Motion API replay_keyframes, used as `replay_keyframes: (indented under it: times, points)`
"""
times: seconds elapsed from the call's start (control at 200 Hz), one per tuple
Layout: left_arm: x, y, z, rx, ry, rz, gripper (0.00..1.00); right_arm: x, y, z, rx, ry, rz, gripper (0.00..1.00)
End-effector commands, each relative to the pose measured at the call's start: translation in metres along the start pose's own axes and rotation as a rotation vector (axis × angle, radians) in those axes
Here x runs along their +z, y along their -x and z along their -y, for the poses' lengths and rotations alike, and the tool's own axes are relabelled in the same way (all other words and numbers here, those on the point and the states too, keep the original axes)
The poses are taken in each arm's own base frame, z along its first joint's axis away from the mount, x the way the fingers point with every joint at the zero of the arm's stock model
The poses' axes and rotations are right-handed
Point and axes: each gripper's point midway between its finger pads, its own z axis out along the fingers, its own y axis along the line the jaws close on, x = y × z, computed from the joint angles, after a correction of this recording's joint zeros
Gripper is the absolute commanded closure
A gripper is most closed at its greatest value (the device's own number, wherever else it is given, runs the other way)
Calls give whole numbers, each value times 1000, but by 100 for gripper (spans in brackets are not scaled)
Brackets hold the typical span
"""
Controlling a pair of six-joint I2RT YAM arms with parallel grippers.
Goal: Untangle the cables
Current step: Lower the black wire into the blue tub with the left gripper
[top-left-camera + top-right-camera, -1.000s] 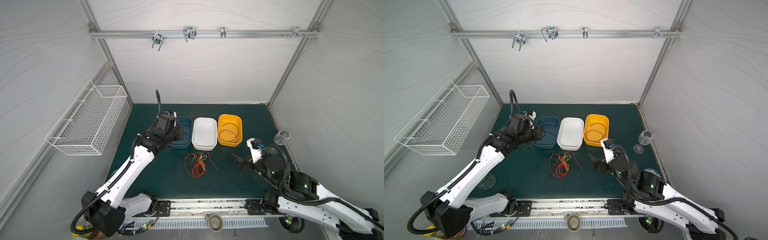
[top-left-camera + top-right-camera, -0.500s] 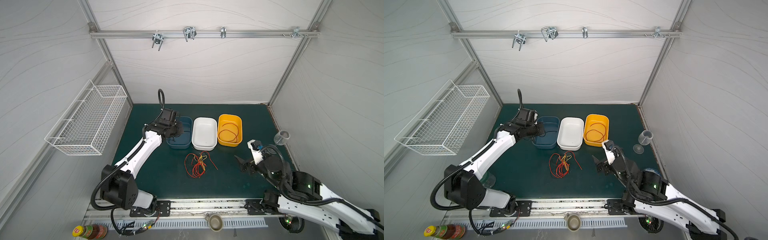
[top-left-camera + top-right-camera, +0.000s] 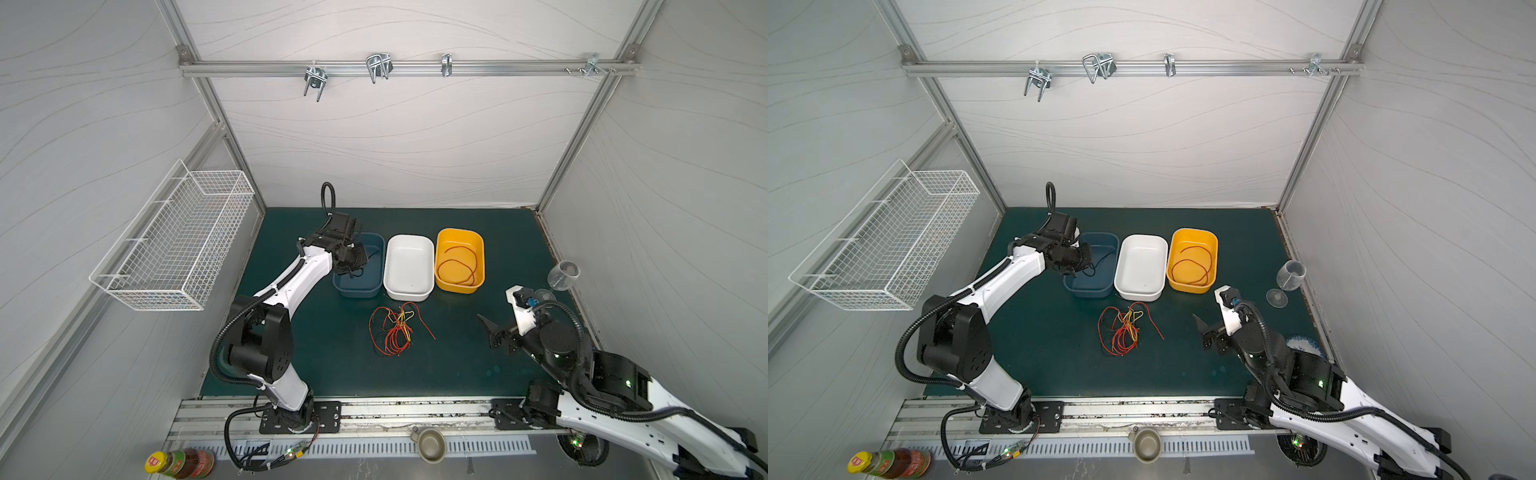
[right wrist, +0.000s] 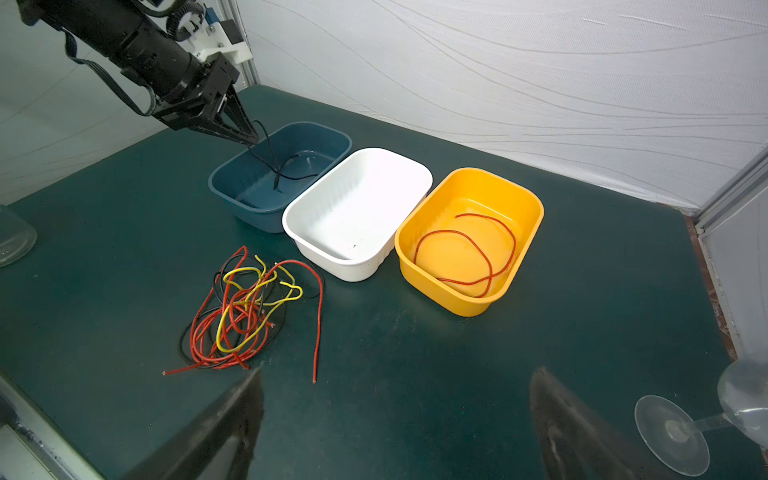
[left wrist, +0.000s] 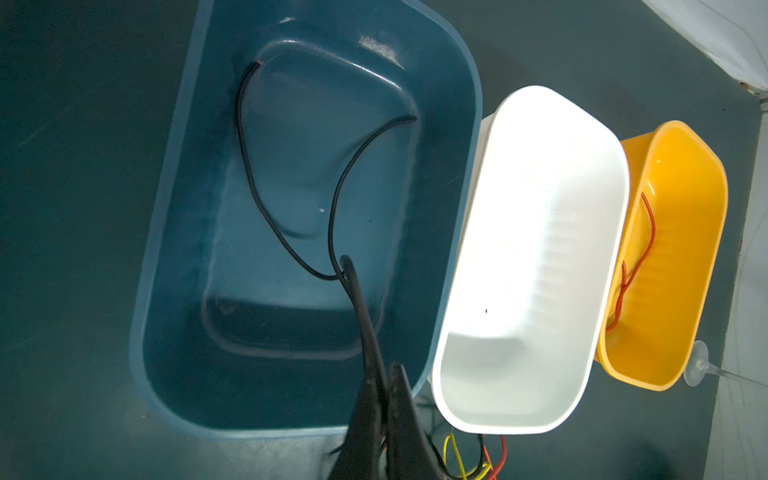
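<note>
Two bins filled: blue bin [image 4: 257, 218] holds black cable [image 5: 248, 166], yellow bin [image 4: 530, 237] red cable [image 4: 478, 249].

- Dark green counter [image 3: 332, 374], bearing every item.
- Far row, side by side: blue tub [image 3: 357, 293], white tub [image 3: 407, 296], yellow tub [image 3: 459, 289].
- Centre: tangled cables [image 3: 397, 332].
- Right edge: stemmed glass [image 3: 561, 276], lying tipped.

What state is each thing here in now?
left gripper: shut on black cable, above blue bin
right gripper: open, empty
blue bin: black cable's ends inside
white bin: empty
yellow bin: holds one red cable
cable pile: tangled, not held
wine glass: lying on its side
</note>
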Motion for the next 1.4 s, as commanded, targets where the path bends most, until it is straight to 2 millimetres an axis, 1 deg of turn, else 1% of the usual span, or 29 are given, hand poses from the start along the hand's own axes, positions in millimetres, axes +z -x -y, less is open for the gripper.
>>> replay_keyframes:
  times: [0.0,0.12,0.365,0.42,0.615,0.79,0.965,1.255,1.395]
  points:
    - [6,2,1,-21,-2,-31,100,0,-1,1,6,-4,5,1]
    - [11,-1,0,-21,0,-56,99,1,-2,0,3,-4,0,1]
    - [18,-8,-4,-24,11,-93,90,2,-3,-1,-3,-3,-6,1]
    - [18,-8,-5,-26,13,-97,86,2,-4,-1,-4,0,-7,1]
    - [14,-5,-6,-40,0,-99,80,4,-5,-3,-10,-1,-18,1]
    - [7,-3,-6,-54,-22,-90,79,4,-6,-2,-15,-6,-16,1]
    - [2,-3,-1,-56,-60,-80,79,5,-6,-2,-16,-5,-17,1]
    - [14,-16,6,-81,-108,-156,77,5,-6,-3,-19,-3,-19,1]
    - [20,-24,9,-67,-103,-186,75,5,-6,-3,-17,-3,-18,1]
